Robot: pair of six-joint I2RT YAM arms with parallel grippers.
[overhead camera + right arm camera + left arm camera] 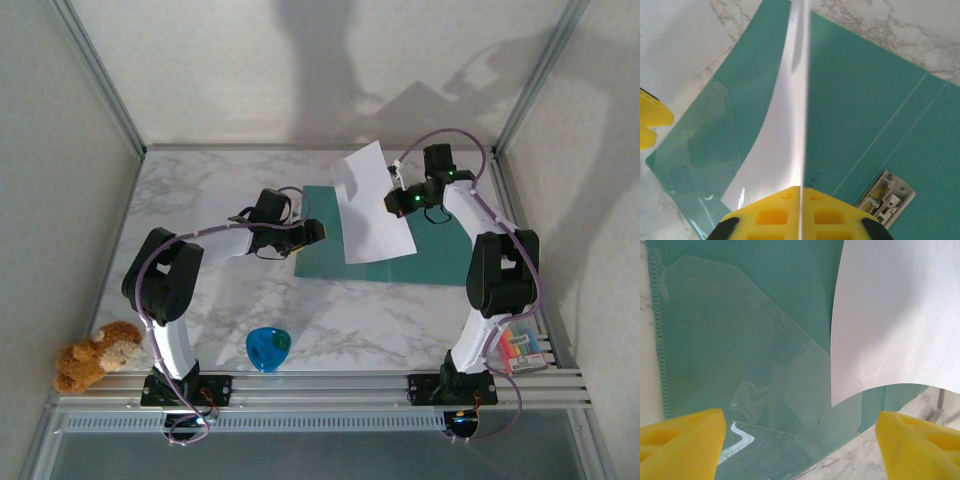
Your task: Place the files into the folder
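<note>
While R arm holds paper aloft, the key relation is paper above folder, not in it.

Table (pixel 200 200): marble top, grey veins, flat, hard.

Folder (pixel 440 255): teal, big flat rectangle, lies centre-right on the table, long axis running L–R across the top view. Looks open. L wrist view shows a clear glossy film layer over the teal with a slant-cut corner, and a ribbed seam along one edge. Looks like slick plastic.

Sheet (pixel 370 205): plain white, thin, curling. Raised and tilted over folder's L half, long axis roughly far-to-near. Lower corner droops toward the teal; can't tell if touching.

R gripper (pixel 400 200): clamped on sheet's R edge; R wrist view has the paper edge-on between yellow foam pads (pixel 770 217).

L gripper (pixel 310 232): spread wide, nothing in it, just beside folder's L edge, pointing at it. L arm is nearer that edge.

Judgement: sheet lies R and above from L gripper. Next move prob needs folder's top layer lifted by L, then sheet slid down under it. Risk: floppy paper buckling on slick film.

Small stuff near front edge: blue cup (pixel 268 348), plush toy (pixel 95 355).
</note>
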